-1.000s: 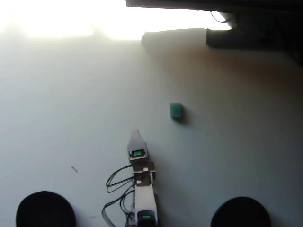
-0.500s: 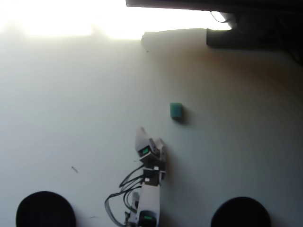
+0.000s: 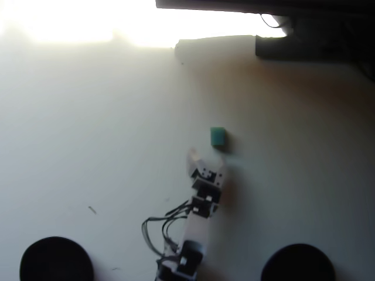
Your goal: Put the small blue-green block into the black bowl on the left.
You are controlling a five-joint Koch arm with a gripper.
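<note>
While the arm reaches up the overhead view from the bottom edge, the end effector (image 3: 205,164) sits tilted toward upper right, jaws parted a little, nothing between them. One pale pointed finger (image 3: 192,158) shows on the left side, the other one is on the right by the dark motor body. Gap looks narrow to medium; picture is soft, hard to be finer than that.

Block (image 3: 217,137) lies on the table (image 3: 105,134), just above and slightly right of the end effector tip, near but not touching. Teal, small, flat on the surface, throwing a short shadow to its lower right.

Behind the end effector: arm (image 3: 196,234) with loose dark cables (image 3: 158,225) looping off its left side, base cut by the bottom edge.

Black bowl (image 3: 55,259) at bottom left, partly cut off by the frame, well apart from the block. Second black bowl (image 3: 299,262) at bottom right, also cut off, same look. Arm stands between the two.

Table is plain and pale, washed out by strong glare along the top left. Dark gear (image 3: 310,29) along the top right edge, can't tell what it is. Tiny mark (image 3: 92,209) on the table at left.
</note>
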